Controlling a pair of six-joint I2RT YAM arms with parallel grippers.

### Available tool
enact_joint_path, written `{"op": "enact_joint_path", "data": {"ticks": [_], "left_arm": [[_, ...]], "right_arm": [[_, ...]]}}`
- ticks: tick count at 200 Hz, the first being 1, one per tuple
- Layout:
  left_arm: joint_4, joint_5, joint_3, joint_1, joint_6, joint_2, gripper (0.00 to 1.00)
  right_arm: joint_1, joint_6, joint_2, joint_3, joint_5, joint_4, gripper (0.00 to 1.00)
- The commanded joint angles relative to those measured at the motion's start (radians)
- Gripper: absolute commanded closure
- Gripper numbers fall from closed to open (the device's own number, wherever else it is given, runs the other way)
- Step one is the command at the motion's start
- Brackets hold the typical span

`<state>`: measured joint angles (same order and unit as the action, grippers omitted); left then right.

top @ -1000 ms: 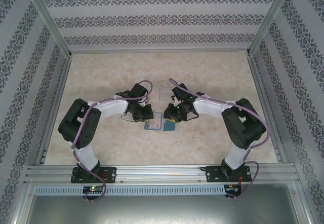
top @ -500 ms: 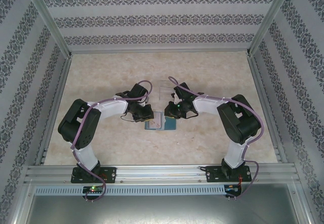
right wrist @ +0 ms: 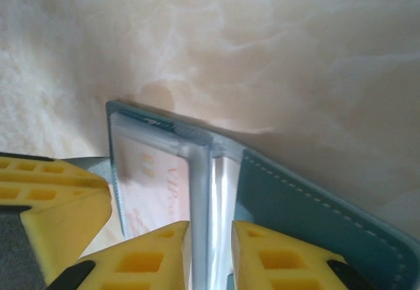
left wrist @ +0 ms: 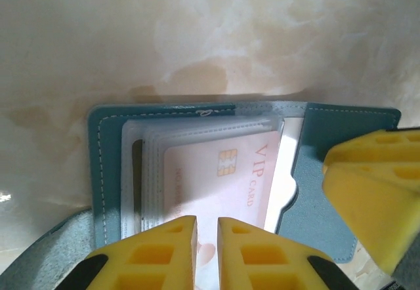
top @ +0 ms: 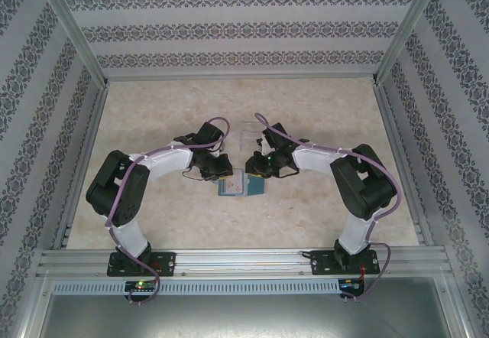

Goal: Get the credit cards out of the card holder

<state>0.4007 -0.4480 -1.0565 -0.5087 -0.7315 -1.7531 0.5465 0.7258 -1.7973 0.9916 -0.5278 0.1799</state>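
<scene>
Since a second ago the right arm point(top: 367, 189) has drawn its elbow in, and both wrists have stayed close over the card holder point(top: 241, 186). On the table point(top: 153, 124) the left arm point(top: 122, 193) and the right arm curve inward to meet above it. Beyond both tools lies a clear tray point(top: 248, 133). The card holder lies opened flat under and between the tools. In front of the left tool point(left wrist: 207, 227) its clear sleeves point(left wrist: 151, 172) fan out with the pink card point(left wrist: 223, 178) tucked inside, and a dark card point(left wrist: 136, 185) shows edge-on further left. That tool's fingers are almost together above the pink card's near edge; whether they pinch it I cannot tell. The right tool point(right wrist: 211, 227) is partly open over an upright sleeve of the card holder.
</scene>
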Motion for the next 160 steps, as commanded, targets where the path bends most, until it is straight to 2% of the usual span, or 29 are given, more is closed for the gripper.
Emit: {"op": "enact_joint_path", "data": {"ticks": [1,47,160], "left_arm": [[0.051,0.030,-0.010,0.004,0.024,-0.011,0.85],[0.024,0.041,0.031,0.003,0.009,-0.020,0.84],[0.023,0.049,0.050,0.004,0.021,-0.043,0.84]], "right_arm": [[0.025,0.026,0.007,0.004,-0.043,0.002,0.76],[0.058,0.032,-0.023,0.030,0.007,0.052,0.72],[0.091,0.030,-0.069,0.058,0.077,0.105,0.71]]}}
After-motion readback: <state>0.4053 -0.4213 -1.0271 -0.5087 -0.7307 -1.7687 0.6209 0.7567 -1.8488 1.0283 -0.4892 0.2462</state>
